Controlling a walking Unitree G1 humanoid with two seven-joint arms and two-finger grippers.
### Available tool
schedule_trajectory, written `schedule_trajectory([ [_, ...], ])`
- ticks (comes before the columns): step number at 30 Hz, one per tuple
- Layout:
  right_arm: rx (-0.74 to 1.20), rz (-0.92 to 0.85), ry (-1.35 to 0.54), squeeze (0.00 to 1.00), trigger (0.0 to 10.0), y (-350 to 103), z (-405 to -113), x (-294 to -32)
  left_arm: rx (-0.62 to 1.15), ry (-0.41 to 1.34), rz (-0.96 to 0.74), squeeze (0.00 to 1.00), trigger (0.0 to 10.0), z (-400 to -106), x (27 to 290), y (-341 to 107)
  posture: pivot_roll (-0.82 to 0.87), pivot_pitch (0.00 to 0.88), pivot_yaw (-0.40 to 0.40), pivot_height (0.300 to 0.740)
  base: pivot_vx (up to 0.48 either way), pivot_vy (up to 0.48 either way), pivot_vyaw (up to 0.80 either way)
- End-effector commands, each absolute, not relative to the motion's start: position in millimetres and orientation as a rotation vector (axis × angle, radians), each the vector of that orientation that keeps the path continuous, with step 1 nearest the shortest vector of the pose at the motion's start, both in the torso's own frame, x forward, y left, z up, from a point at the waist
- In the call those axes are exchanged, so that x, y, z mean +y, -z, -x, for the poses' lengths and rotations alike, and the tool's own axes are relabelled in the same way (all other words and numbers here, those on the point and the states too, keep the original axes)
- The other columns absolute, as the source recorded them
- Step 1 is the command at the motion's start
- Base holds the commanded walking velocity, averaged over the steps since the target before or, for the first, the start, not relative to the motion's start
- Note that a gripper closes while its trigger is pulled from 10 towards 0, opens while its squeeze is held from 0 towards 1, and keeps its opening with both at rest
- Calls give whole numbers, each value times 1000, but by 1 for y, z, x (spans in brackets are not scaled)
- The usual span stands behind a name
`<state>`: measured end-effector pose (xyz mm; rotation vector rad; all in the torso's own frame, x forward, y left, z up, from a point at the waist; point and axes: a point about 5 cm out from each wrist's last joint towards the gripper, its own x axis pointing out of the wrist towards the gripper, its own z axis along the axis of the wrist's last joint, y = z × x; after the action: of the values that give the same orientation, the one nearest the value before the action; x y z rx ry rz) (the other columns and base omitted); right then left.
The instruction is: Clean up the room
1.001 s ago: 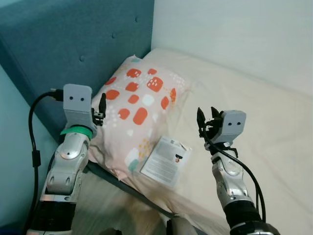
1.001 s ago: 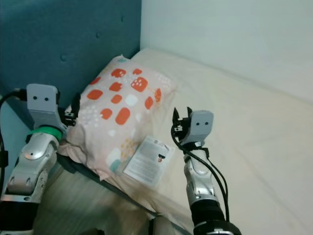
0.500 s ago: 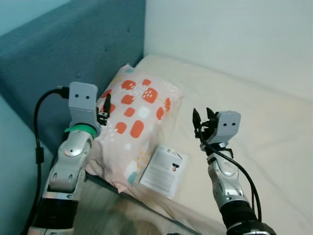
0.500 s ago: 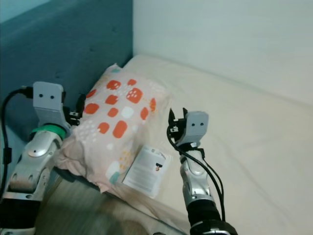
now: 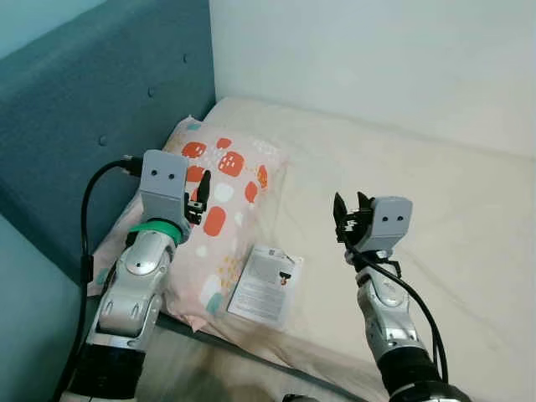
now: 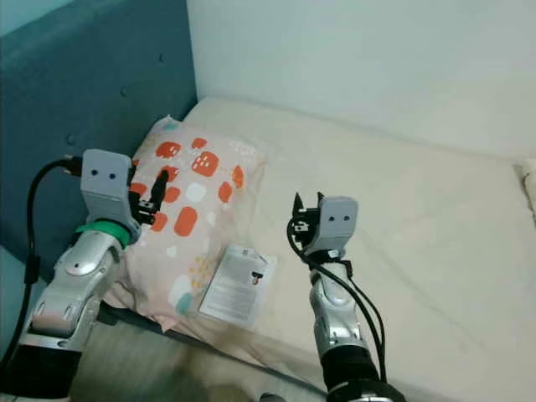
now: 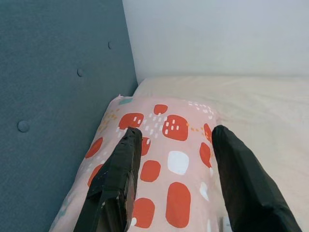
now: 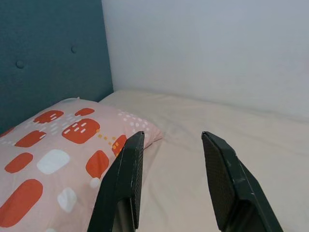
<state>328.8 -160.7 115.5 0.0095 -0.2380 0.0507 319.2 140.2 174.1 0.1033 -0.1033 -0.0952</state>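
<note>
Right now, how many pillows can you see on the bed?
1 for certain: the pink pillow with red patches lies at the head of the bed, against the blue headboard. A pale shape at the far right edge may be another.

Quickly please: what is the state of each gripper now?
Left gripper: open, holding nothing, above the pillow.
Right gripper: open, holding nothing, above the bed.
</note>
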Motion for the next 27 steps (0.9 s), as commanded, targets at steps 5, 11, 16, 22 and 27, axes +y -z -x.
schedule_trajectory([
  [5,-217,11,-48,0,10000,-110,-328,-166,-103,104,-115,0,10000,-318,136,-171,-56,30,16,740,0,0,0],
  [11,-217,21,-45,0,10000,-109,-329,-165,-114,133,-129,0,10000,-317,129,-170,-56,21,28,740,0,0,0],
  [16,-215,19,-46,0,10000,-108,-328,-164,-123,143,-137,0,10000,-318,126,-170,-56,18,29,740,0,0,0],
  [22,-211,22,-46,0,10000,-106,-328,-166,-132,142,-141,0,10000,-318,123,-170,-49,21,25,740,0,0,0],
  [27,-206,22,-45,0,10000,-105,-328,-165,-139,150,-153,0,10000,-315,121,-169,-44,23,30,740,0,0,0],
])
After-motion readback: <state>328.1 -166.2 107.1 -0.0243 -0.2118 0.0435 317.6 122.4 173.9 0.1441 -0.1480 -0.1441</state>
